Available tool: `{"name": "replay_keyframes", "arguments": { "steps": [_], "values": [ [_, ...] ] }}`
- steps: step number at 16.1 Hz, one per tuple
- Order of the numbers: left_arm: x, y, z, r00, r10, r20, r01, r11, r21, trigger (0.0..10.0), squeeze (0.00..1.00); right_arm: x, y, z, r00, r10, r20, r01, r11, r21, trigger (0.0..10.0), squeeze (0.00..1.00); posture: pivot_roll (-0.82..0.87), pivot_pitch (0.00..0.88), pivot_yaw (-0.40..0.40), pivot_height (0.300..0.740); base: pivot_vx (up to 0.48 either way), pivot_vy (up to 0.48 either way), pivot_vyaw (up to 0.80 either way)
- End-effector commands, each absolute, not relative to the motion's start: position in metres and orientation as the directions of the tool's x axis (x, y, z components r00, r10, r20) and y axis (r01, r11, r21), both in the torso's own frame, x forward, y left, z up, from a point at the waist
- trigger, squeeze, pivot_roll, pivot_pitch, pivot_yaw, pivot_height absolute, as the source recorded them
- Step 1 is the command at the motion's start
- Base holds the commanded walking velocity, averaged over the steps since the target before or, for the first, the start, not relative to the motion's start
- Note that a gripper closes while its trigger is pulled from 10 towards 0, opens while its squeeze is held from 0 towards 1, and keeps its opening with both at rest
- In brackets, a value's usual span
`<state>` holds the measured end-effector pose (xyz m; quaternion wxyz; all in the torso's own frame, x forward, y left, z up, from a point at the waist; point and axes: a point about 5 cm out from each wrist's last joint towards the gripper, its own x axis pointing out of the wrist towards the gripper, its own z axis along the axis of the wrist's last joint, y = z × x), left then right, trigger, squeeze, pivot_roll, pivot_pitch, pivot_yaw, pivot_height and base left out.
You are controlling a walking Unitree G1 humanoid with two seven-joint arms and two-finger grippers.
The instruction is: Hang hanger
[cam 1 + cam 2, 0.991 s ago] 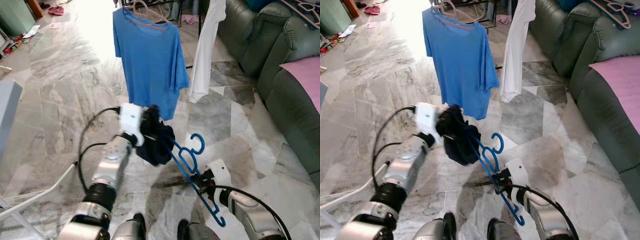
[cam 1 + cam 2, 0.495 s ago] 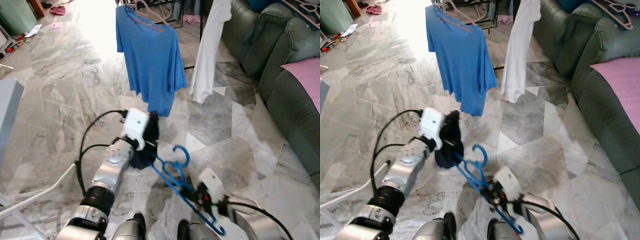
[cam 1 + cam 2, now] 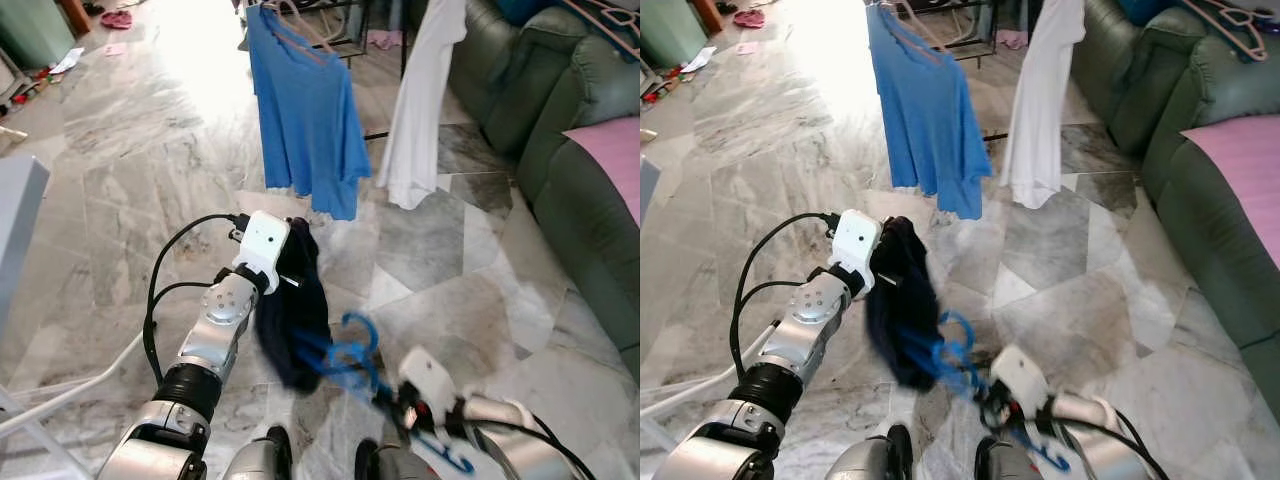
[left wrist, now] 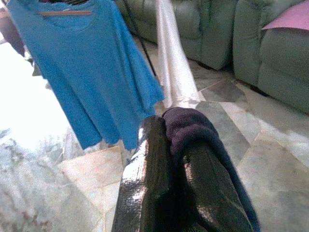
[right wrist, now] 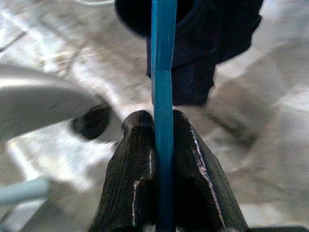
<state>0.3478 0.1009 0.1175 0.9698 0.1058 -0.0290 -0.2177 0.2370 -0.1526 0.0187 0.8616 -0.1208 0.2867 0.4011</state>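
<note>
A blue plastic hanger runs from the dark navy garment down to my right gripper, which is shut on its bar at the bottom right of the eye views. My left gripper is shut on the top of the navy garment, holding it above the marble floor; the cloth hangs down and blurs over one arm end of the hanger. In the right wrist view the hanger bar rises between the fingers toward the garment.
A blue T-shirt and a white garment hang from a rack at the back. A green sofa with a pink cloth lines the right side. A grey frame lies at the lower left.
The navy garment now hangs longer and lower below my left gripper and covers more of the hanger. The hanger and right gripper have moved a little. The camera has shifted a little.
</note>
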Motion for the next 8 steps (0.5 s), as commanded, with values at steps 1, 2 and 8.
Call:
{"name": "replay_keyframes", "arguments": {
  "steps": [1, 2, 8],
  "values": [
    [0.345, 0.101, 0.119, 0.897, -0.441, 0.03, 0.422, 0.874, 0.239, 10.0, 0.0, 0.242, -0.156, 0.018, 0.563, 0.58, -0.589, -0.73, 0.683, -0.026, 10.0, 0.0, -0.12, 0.194, 0.091, 0.74, 0.0, 0.0, 0.0],
    [0.343, 0.102, 0.118, 0.896, -0.444, 0.028, 0.425, 0.873, 0.239, 10.0, 0.0, 0.249, -0.159, 0.019, 0.612, 0.545, -0.573, -0.686, 0.726, -0.041, 10.0, 0.0, -0.12, 0.195, 0.092, 0.74, 0.0, 0.0, 0.0],
    [0.331, 0.1, 0.114, 0.882, -0.471, 0.031, 0.462, 0.875, 0.145, 10.0, 0.0, 0.28, -0.183, 0.022, 0.783, 0.382, -0.49, -0.459, 0.888, -0.041, 10.0, 0.0, -0.1, 0.197, 0.086, 0.74, 0.0, 0.0, 0.0]
  ]
}}
